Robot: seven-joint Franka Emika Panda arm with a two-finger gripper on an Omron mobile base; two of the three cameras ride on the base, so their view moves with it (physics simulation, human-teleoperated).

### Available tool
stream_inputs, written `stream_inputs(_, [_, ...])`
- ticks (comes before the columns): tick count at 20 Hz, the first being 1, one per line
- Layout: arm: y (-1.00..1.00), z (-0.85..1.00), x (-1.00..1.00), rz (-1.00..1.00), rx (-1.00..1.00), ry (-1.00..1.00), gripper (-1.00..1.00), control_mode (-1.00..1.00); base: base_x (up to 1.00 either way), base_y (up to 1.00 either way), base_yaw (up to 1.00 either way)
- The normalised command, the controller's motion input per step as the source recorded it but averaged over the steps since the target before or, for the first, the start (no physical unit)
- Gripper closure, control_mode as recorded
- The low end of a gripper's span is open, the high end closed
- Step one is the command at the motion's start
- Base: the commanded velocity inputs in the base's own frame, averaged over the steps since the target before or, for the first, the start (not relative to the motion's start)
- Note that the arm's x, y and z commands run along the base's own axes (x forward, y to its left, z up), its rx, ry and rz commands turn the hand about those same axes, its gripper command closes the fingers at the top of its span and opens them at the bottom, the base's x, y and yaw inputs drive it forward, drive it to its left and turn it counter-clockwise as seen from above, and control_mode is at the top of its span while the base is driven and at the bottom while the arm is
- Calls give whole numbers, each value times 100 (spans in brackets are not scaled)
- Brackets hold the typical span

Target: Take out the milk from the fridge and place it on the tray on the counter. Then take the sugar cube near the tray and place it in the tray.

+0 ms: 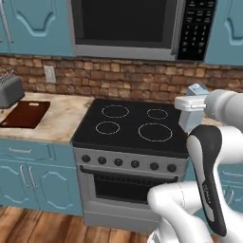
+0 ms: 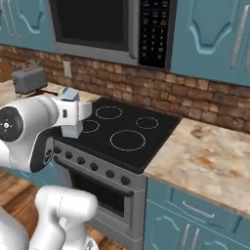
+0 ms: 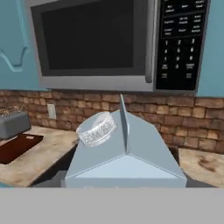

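Observation:
The milk (image 1: 191,121) is a pale grey-blue carton with a gable top and a round white cap. It hangs over the right edge of the black stovetop (image 1: 133,126), and my gripper (image 1: 191,104) is shut on its upper part. From the right base view the milk (image 2: 72,128) sits at the stove's front left corner, in my gripper (image 2: 73,111). Its gable top (image 3: 127,153) lies close under the hand camera. The dark brown tray (image 1: 26,114) rests on the marbled counter (image 1: 64,118) far to the left, beside the toaster. The sugar cube and the fridge are out of view.
A grey toaster (image 1: 9,90) stands behind the tray at the left edge. A microwave (image 1: 133,26) hangs over the stove, with teal wall cabinets on both sides. More counter (image 2: 205,156) runs to the right of the stove. The oven front (image 1: 128,185) is below.

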Motion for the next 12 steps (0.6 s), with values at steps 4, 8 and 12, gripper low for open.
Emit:
stream_inputs(4, [0,0,0,0,0,0,100,100,42,100,-14])
stream_inputs(8, [0,0,0,0,0,0,100,100,-1,100,-10])
stream_inputs(12, [0,0,0,0,0,0,100,100,-10,100,0])
